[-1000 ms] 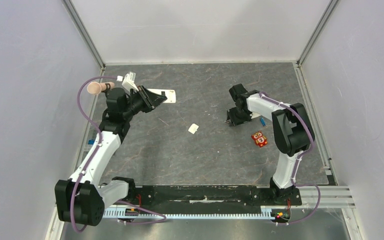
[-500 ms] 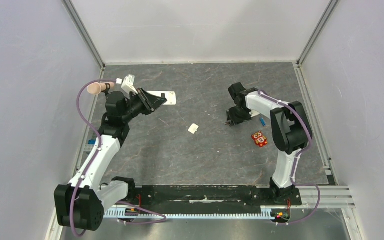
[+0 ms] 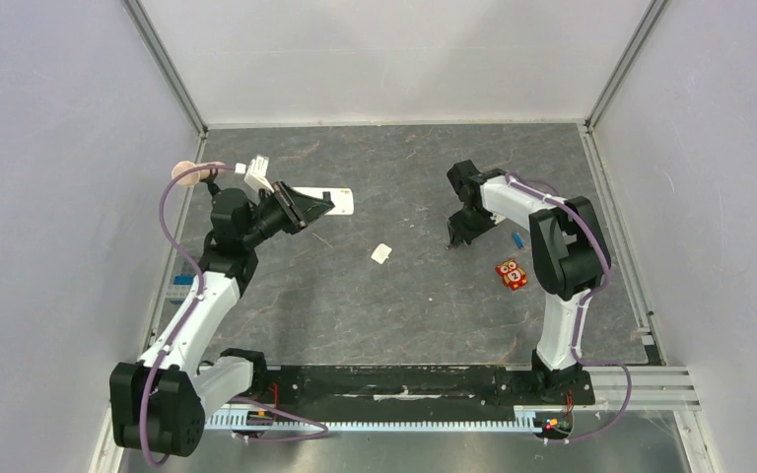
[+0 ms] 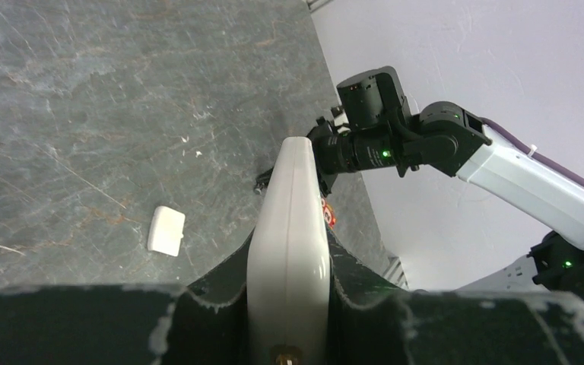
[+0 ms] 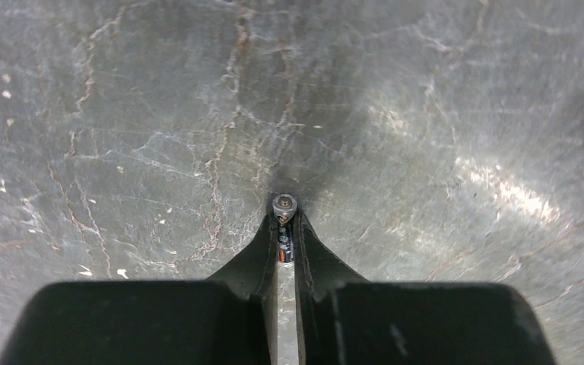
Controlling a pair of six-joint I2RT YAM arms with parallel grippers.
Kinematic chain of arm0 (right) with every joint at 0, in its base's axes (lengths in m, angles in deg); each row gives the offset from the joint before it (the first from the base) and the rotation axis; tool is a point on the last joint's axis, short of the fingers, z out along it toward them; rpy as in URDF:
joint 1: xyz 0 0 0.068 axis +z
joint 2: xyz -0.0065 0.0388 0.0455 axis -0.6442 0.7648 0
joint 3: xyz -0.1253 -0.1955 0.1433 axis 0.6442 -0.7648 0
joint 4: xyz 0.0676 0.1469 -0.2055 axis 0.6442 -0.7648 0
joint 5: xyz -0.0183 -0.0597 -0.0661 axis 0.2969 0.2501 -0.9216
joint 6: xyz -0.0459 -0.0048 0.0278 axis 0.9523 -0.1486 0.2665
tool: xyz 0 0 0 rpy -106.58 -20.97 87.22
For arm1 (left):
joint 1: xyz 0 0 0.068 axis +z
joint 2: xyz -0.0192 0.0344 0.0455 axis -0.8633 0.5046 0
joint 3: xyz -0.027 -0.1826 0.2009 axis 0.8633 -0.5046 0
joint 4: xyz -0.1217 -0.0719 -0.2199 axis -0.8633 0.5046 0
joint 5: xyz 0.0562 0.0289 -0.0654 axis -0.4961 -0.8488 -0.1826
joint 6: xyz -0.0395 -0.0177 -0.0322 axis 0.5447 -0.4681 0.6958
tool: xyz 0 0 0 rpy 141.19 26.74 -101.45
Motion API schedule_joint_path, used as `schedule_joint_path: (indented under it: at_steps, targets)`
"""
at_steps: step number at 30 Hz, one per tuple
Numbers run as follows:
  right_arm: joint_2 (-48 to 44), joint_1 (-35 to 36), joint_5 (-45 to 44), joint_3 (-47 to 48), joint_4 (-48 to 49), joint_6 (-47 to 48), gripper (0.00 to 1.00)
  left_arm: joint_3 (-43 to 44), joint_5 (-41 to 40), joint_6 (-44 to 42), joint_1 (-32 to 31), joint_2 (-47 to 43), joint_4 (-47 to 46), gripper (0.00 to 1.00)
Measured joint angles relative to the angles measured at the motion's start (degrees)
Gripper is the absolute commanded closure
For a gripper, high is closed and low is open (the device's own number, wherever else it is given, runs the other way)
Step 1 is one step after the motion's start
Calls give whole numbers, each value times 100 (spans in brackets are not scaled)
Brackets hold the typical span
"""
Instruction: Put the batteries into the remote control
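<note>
- Right gripper [image 3: 456, 235], right half of the dark stone-patterned bench [image 3: 355, 315], towards the far edge: fingers clamped on the tiny dark cylindrical battery [image 5: 284, 205]. It is pinched along its length, metal end cap poking past the tips, just above the bench.
- Second cell, a tiny blue cylindrical battery [image 3: 517, 239], lies loose nearer the right edge, just beside that arm.
- Left gripper [image 3: 308, 205], near the far-left corner: closed on the slim white rectangular remote control [image 4: 289, 220], gripped partway along its length and held clear of the bench, one end pointing towards the bench middle.
- Handling (judgement): batteries are light, rigid, smooth and round, so they roll and twist easily. Best taken mid-barrel, leaving one end free to lead in. Remote is light stiff plastic; the mid-length grip leaves its back accessible.
- Battery compartment: not visible in any view, so contents cannot be told. A small white rectangular cover piece [image 3: 381, 253] lies mid-bench, so the bay is probably open.
- Small orange square owl-faced object [image 3: 511, 274] sits near the right edge; not needed.
</note>
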Motion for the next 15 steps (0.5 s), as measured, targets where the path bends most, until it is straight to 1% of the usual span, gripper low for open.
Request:
schedule_joint_path:
  at_steps: [3,6,7,10,15]
  targets:
    - [-61,13,-92,-48,175,577,100,-192,114,201,-2,0,-225,98]
    - [-308,9,-249,-332,638,1375,100,-461,229,452,-24,2,-616,98]
    - [-490,9,-258,-595,940,1792,100,-555,251,564,-42,9,-787,98]
    - [-1139,-7,-162,-905,1335,2406,100,-748,315,883,-94,63,-1309,98]
    - [-2614,59,442,-1143,2444,3475,100,-942,361,1392,-192,219,-2175,98]
